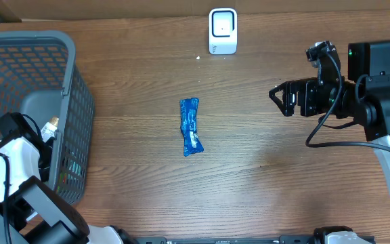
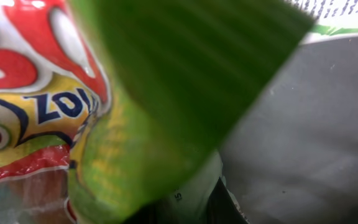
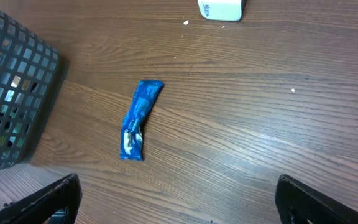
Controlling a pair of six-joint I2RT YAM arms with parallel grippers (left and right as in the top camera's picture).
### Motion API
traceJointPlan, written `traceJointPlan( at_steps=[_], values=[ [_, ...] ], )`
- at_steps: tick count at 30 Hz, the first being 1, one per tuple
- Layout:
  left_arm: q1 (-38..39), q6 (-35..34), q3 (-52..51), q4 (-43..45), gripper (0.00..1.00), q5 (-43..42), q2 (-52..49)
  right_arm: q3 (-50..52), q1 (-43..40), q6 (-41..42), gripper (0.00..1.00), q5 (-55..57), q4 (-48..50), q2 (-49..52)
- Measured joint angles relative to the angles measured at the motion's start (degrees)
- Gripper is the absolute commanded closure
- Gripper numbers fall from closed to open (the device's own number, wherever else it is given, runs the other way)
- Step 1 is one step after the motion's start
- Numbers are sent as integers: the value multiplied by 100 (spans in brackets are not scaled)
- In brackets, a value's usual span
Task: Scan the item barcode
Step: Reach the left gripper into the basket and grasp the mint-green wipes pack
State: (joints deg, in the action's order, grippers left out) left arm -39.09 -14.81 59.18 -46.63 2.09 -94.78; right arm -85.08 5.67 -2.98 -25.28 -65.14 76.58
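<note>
A dark brown bench (image 1: 263, 176) with long straight wood grain fills nearly the whole overhead view, and a pale tan strip (image 1: 114, 7) runs along the top edge of the frame behind it. At the left edge stands a grey basket (image 1: 73, 81) of moulded plastic lattice with rounded corners, its smooth grey floor showing at the right of the left wrist view. The left arm reaches down into this basket at the lower left, and the left pincer (image 1: 46, 135) is closed down narrow there. Its camera is filled by a glossy colourful packet (image 2: 104, 124) in green, red and yellow with blue lettering, so near that it blurs. Whether the pincer actually grips that packet cannot be told. At the right of the overhead frame the black right arm hangs above bare wood, its right pincer (image 1: 281, 100) spread wide and holding nothing. In its own view the two dark fingers sit at the lower corners. At the top centre stands a small white scanner (image 1: 223, 30), a rounded box with a darker window on its face. In the middle of the bench, well apart from basket, scanner and both arms, lies a blue packet (image 1: 190, 127), long, narrow and crinkled, with a white patch near its lower end. A tiny white speck (image 1: 198, 57) lies just below and left of the scanner.
</note>
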Motion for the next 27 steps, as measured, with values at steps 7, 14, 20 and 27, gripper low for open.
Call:
traceJointPlan(
  at_steps=[7,14,20,27],
  values=[
    [2,2,789,-920,96,-511,-385,0,0,-2,0,2,0,0],
    [46,7,2911,-2529,96,-1016,-619,0,0,-2,0,0,-7,0],
    [50,44,4712,-3311,96,-1141,-551,0,0,-2,0,0,0,0],
    [514,352,5751,-3545,96,-1451,-11,0,0,0,0,2,24,0]
  ],
)
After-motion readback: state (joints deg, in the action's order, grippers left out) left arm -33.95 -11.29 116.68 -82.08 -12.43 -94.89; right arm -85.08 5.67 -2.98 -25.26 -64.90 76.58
